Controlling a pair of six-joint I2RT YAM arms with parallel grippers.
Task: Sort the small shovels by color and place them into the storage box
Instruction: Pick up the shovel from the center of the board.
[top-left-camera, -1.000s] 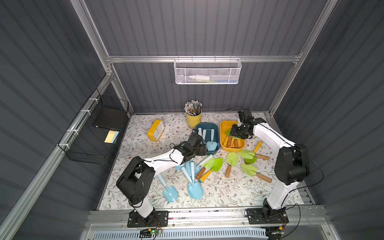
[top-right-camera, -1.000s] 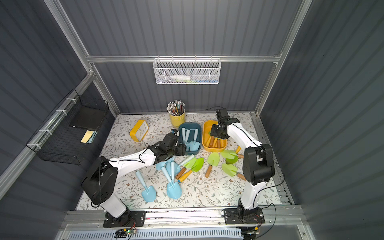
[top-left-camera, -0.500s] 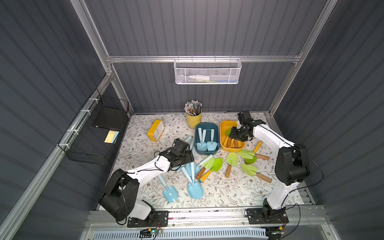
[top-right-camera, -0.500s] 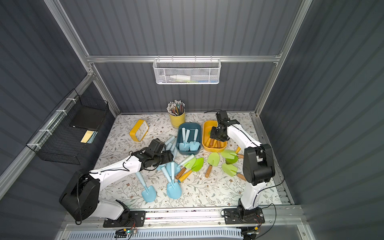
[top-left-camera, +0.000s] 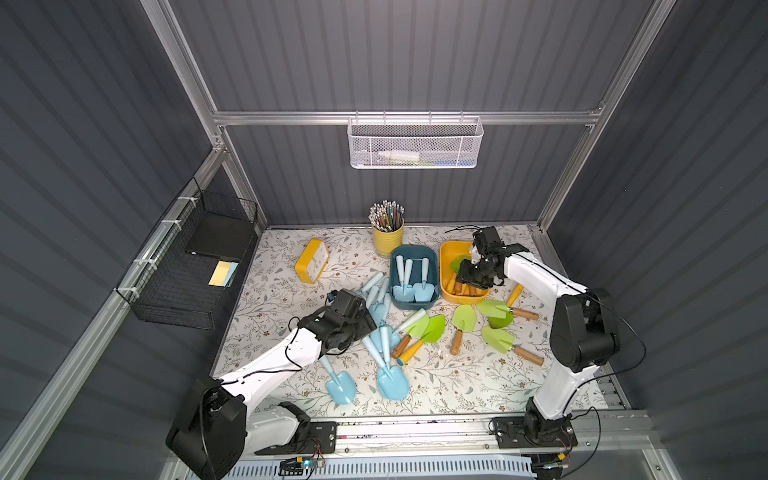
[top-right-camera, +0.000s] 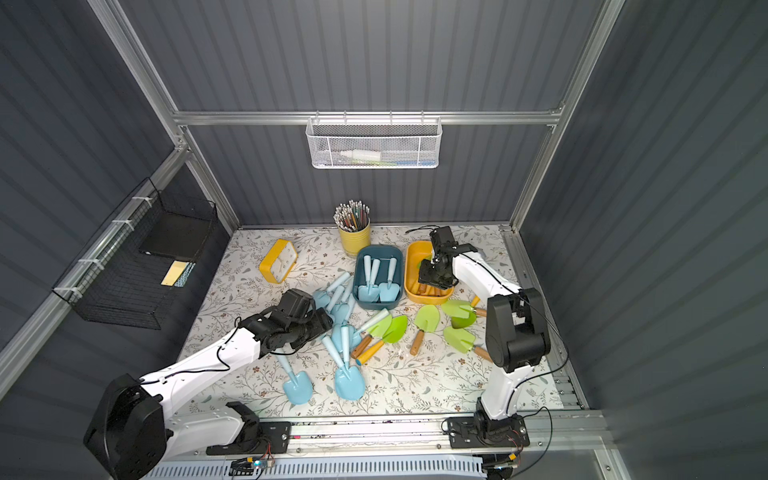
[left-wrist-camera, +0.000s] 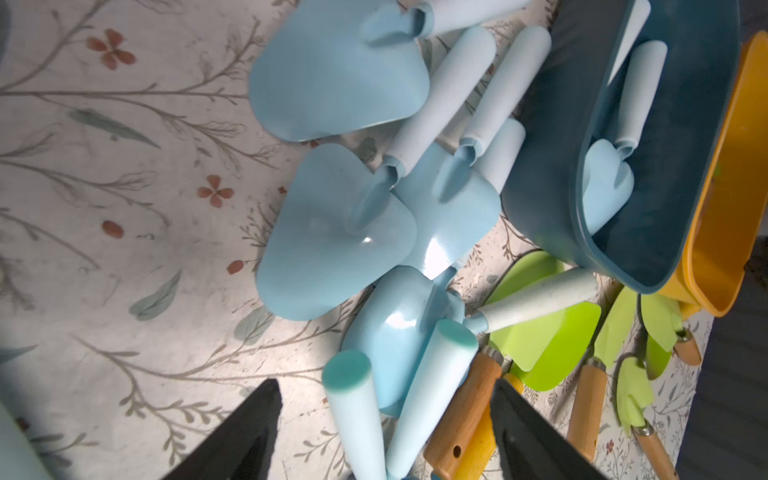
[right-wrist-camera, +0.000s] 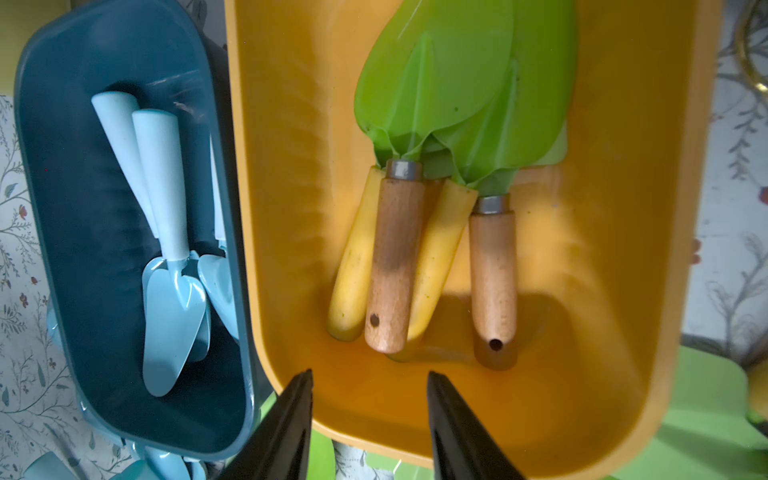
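Observation:
Several pale blue shovels (top-left-camera: 380, 309) lie piled on the mat left of the dark blue storage box (top-left-camera: 413, 248), which holds three more (right-wrist-camera: 172, 266). My left gripper (left-wrist-camera: 384, 386) is open low over this pile, with two blue handles (left-wrist-camera: 353, 399) and a brown one between its fingers, none gripped. Several green shovels (top-left-camera: 432, 328) lie to the right. The yellow box (top-left-camera: 446, 266) holds several green shovels (right-wrist-camera: 436, 91). Above its near end my right gripper (right-wrist-camera: 369, 376) stands open and empty.
A yellow cup of pencils (top-left-camera: 387, 241) stands behind the boxes and a yellow clock (top-left-camera: 311, 262) at the back left. Two blue shovels (top-left-camera: 341, 386) lie near the front. A black wire basket (top-left-camera: 187, 274) hangs on the left wall, a white one (top-left-camera: 415, 143) on the back wall.
My left gripper has drawn back from the blue box to the blue pile, and its jaws have spread a little. The right gripper has stayed over the yellow box.

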